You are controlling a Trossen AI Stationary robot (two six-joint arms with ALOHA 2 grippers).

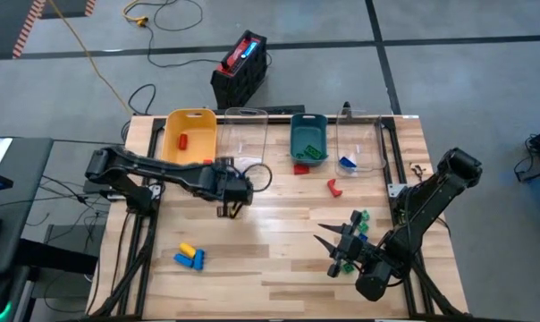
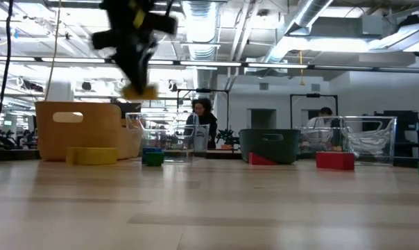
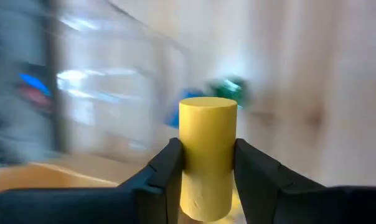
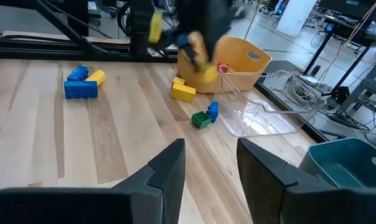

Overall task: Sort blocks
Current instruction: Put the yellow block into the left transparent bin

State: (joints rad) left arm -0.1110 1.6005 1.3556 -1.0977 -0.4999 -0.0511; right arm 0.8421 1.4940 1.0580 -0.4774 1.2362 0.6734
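Left gripper raised above the table near the yellow bin, fingers closed on an upright yellow cylinder block; only the left wrist view shows this grip clearly.

Right gripper raised at the table's front right, fingers parted, holding nothing.

Bins along the far edge, four: yellow, clear, teal, clear.

Loose blocks counted in high view: two red, one blue-and-yellow cluster, green ones beside the right gripper.

Right wrist view adds a yellow brick and a green-blue pair near the yellow bin, hidden under the left arm from above.
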